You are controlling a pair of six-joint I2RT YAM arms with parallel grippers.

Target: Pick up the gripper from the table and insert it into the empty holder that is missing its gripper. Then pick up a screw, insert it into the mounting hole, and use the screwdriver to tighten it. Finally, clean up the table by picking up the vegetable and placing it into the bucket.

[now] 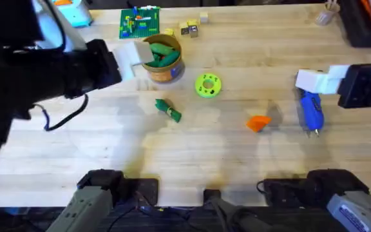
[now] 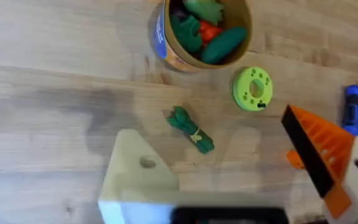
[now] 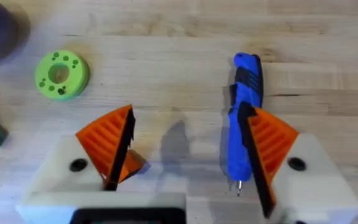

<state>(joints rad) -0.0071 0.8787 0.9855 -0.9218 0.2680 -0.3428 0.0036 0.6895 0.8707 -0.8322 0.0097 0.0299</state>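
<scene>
Nothing is done yet: the orange gripper (image 1: 257,122) lies on the table at four o'clock from the bucket (image 1: 163,59). The vegetable (image 1: 168,110) lies loose. Both robot grippers, left (image 2: 235,186) and right (image 3: 185,155), are wide open, empty.

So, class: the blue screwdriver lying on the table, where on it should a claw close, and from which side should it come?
Grip the screwdriver across the middle of its blue barrel, coming straight down from above. It lies flat on the table with both long sides free and its thin metal tip toward the arms' bases, so the fingers can straddle its width.
</scene>
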